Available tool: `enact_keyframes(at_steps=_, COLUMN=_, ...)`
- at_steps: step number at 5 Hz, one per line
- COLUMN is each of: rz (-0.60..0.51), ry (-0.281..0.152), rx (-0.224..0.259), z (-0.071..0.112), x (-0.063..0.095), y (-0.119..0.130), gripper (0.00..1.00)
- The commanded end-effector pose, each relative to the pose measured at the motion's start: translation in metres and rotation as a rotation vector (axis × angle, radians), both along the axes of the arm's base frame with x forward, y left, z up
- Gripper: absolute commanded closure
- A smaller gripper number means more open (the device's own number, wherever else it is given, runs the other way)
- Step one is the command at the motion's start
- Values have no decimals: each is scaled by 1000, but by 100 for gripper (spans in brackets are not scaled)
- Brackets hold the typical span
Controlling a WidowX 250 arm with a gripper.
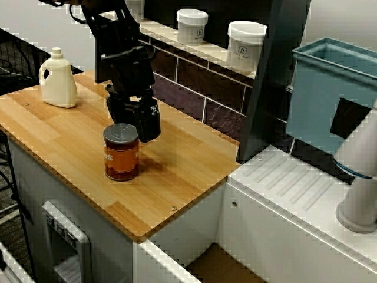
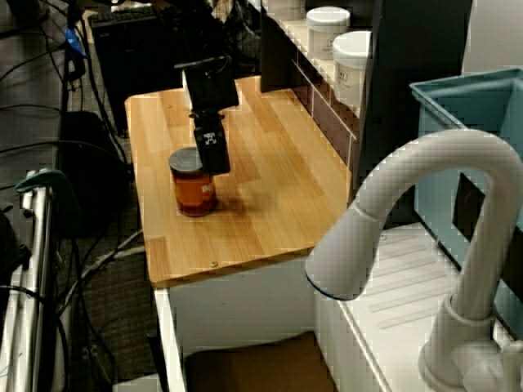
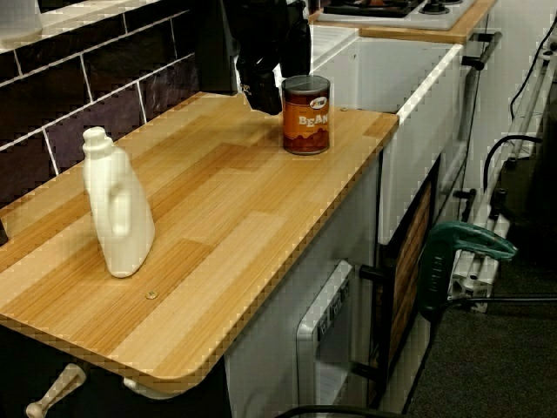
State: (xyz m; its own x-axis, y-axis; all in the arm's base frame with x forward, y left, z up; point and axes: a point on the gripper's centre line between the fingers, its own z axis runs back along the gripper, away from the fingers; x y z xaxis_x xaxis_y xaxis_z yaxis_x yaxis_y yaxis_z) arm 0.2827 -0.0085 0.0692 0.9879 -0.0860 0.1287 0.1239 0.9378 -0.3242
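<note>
While a wooden bench (image 1: 177, 171) fills the scene, a black gripper (image 1: 147, 130) hangs low mid-bench, and its fingers are apart. A white jug (image 1: 57, 79) stands well apart, near a back corner. A bean can (image 1: 121, 154) stands upright just beside the gripper; a sideways brush could topple it.

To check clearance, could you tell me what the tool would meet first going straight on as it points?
Probably the light wooden countertop, just beside the orange bean can; the black tool seems to clear it.
</note>
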Motion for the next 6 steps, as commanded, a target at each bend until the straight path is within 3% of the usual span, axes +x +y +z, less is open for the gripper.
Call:
enact_keyframes(at_steps=1, rz=0, ry=0, rx=0, z=0, x=0, y=0, gripper=0)
enact_keyframes(at_steps=4, rz=-19, ry=-44, rx=-49, z=45, x=-8, y=-12, gripper=0)
enact_keyframes(at_steps=6, rz=-31, ry=-65, rx=-28, z=51, x=-28, y=-10, gripper=0)
